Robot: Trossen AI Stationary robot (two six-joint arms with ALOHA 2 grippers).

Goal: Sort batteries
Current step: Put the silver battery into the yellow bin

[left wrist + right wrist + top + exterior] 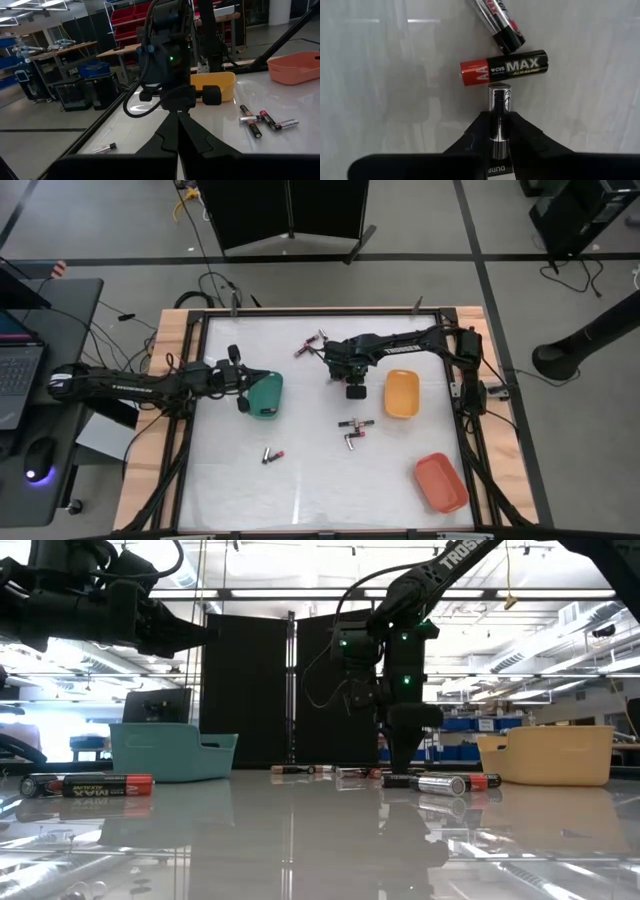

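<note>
Pinched between the right gripper's (498, 131) fingertips is a silvery battery (499, 107), held lengthwise along the fingers, its free end just short of a black-and-red cell (504, 67) lying crosswise on the table. That cell reads "CVS MAX" with "AA" on its red end and "ALKALINE" beneath. A second cell (496, 20) lies at an angle just beyond it, its lettering cut off. In the high view the right gripper (355, 389) is just beside the yellow tray (401, 394), on the side facing the green tray (265, 396). Four loose batteries (354, 431) lie on the table below the yellow tray's corner, a pair (273, 454) lies nearer the green tray, and more (309, 345) sit beyond the right arm. The orange tray (441, 481) stands apart from the yellow one, toward the table's front edge. The left gripper (240, 384) hovers at the green tray's edge, fingers pressed together and empty. From table height, a near battery (88, 784) reads "MAX".
</note>
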